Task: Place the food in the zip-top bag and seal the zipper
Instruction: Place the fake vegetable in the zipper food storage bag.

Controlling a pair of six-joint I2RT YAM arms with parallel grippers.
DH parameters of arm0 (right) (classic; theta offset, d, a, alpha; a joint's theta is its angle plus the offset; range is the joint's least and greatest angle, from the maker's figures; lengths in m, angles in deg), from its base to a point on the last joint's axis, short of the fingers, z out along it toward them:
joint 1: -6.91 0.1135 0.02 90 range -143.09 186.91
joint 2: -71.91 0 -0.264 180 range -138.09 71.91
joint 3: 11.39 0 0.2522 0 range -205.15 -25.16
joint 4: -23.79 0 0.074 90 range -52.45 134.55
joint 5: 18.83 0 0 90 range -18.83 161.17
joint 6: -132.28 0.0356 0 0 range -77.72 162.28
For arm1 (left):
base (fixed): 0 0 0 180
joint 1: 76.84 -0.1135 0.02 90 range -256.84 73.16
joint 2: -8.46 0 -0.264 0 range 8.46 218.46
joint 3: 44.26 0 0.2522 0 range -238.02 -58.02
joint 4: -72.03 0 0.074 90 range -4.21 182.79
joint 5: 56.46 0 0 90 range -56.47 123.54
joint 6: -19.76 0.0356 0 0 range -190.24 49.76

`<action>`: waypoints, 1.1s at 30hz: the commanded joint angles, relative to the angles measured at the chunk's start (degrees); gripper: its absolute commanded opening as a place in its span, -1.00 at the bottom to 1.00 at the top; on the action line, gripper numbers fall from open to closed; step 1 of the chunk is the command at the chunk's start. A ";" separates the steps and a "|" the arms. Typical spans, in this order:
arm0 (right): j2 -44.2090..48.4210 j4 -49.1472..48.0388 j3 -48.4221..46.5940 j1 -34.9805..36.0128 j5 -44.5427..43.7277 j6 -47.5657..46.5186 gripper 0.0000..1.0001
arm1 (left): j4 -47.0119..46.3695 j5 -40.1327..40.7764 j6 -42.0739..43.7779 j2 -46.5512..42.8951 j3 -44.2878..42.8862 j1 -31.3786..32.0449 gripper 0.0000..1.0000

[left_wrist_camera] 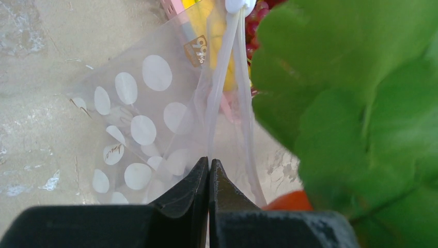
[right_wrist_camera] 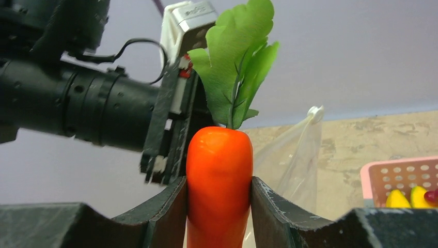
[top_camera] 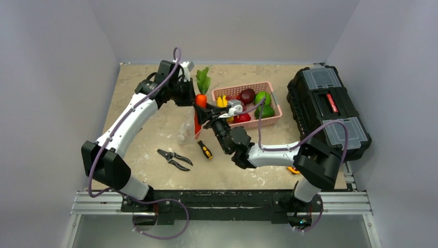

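The clear zip-top bag (top_camera: 185, 129) with white dots hangs from my left gripper (top_camera: 190, 98) above the table. In the left wrist view the left gripper (left_wrist_camera: 209, 161) is shut on the whitish zipper (left_wrist_camera: 219, 88) at the bag (left_wrist_camera: 139, 124) mouth. My right gripper (top_camera: 207, 114) is shut on the orange carrot (top_camera: 200, 101), held upright with its green top (top_camera: 203, 80) up, right beside the bag mouth. In the right wrist view the carrot (right_wrist_camera: 219, 170) sits between the right gripper (right_wrist_camera: 219, 182) fingers. Whether its tip is inside the bag is hidden.
The pink basket (top_camera: 247, 86) behind the right gripper holds the remaining food: bananas and green, red and dark pieces. A black toolbox (top_camera: 328, 111) stands at the right. Pliers (top_camera: 174, 159) and a screwdriver (top_camera: 205, 150) lie in front.
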 commanded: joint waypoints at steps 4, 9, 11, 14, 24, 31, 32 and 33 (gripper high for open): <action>5.01 20.66 -4.78 1.45 -5.45 4.31 -1.00 | -3.32 -1.75 -1.95 -2.43 1.01 -1.19 -1.00; 4.24 28.59 -7.01 1.37 -4.22 7.86 -1.00 | -5.04 -1.04 -2.27 -4.05 2.43 -1.23 -1.00; 3.92 30.82 -7.70 1.37 -3.16 8.35 -1.00 | -5.70 -1.05 -2.32 -4.62 2.97 -1.23 -1.00; 3.45 33.12 -8.04 1.25 -2.99 8.25 -1.00 | -6.34 -1.37 -2.33 -5.28 3.33 -1.23 -1.00; 1.02 39.71 -10.96 -2.28 4.46 10.98 -1.00 | -7.99 -3.59 -1.73 -6.45 4.26 -1.24 -1.00; -2.66 48.11 -18.05 -6.37 18.11 9.83 -0.96 | -8.77 -7.07 -1.62 -5.72 4.21 -1.23 -1.00; -3.26 49.46 -19.30 -7.06 19.66 10.45 -0.94 | -8.82 -7.08 -1.62 -5.79 4.17 -1.23 -1.00; -3.96 50.74 -20.40 -8.12 21.72 10.88 -0.91 | -8.79 -7.12 -1.54 -5.85 4.17 -1.23 -1.00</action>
